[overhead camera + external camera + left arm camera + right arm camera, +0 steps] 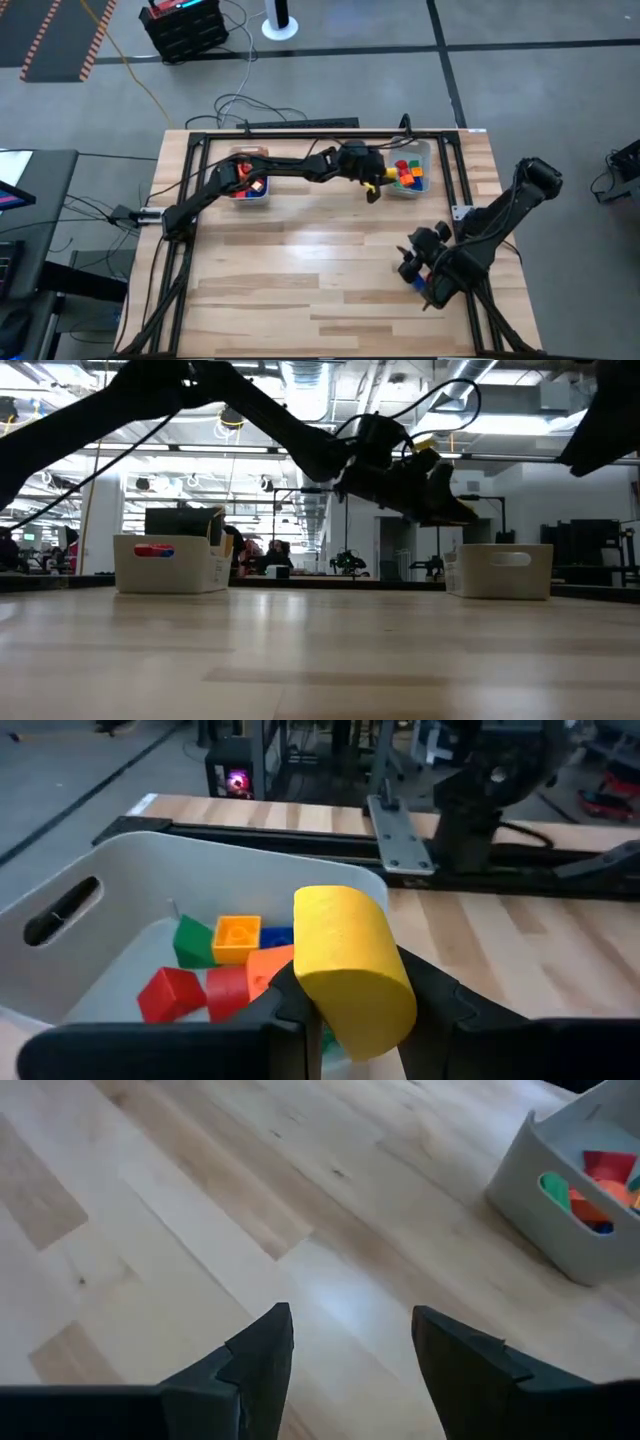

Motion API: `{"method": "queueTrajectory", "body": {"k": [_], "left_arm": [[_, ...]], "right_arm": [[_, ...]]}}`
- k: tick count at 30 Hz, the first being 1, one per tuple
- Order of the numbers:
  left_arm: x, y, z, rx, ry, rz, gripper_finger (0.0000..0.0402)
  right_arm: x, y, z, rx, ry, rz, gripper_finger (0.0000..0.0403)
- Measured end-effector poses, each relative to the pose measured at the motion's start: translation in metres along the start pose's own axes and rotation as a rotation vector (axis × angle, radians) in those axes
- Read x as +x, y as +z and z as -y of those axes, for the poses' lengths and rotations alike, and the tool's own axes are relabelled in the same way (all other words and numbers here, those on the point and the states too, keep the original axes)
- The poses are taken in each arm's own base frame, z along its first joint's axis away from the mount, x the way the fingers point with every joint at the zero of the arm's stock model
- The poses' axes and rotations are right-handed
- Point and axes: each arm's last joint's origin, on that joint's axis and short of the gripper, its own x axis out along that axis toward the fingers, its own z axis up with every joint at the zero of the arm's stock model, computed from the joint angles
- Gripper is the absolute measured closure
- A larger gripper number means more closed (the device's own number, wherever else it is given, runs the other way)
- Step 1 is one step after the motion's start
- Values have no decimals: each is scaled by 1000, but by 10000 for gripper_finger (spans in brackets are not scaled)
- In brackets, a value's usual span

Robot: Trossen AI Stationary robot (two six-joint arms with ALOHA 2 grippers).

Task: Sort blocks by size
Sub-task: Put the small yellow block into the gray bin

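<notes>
Yellow block: a rounded yellow block [352, 970] sits clamped between the fingers of the left gripper [350, 1005], raised off the tabletop [300, 280] at the near corner of the right-hand bin [432, 152].
Left gripper: closed on the yellow block; in the high view it is at [374, 186], just beside that bin's wall, with the arm stretched across from the left side.
Right gripper: its fingers stand apart with nothing between them [350, 1355]; the arm waits over bare wood near the right front edge of the tabletop [415, 262], well apart from both bins.
Right-hand bin contents: short, cube-like blocks in red [172, 995], green [193, 942], orange [237, 938] and a sliver of blue [277, 935], lying loosely together.
Left-hand bin: the other bin [266, 197] holds red and orange pieces, partly hidden under the left arm; their shape cannot be told from here.
Loose blocks: none visible on the open tabletop in the high view or the low view.
Progress: judging by the bare wood and the filled bins, the sort looks nearly finished; the held yellow block seems to be the last one, or among the last.
Left to do: carry it over the bin rim and release it, assuming this bin matches its size.
</notes>
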Motion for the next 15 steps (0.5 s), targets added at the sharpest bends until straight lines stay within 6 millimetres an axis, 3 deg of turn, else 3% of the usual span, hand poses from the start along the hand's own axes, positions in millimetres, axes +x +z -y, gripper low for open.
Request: {"method": "queueTrajectory", "body": {"k": [10,15], "left_arm": [[22,-17,-7,95,39,-7,313],[22,-16,-6,108,32,-5,252]], "right_arm": [[6,-13,-12,-4,1,-4,170],[6,-14,-12,-8,-4,-5,170]]}}
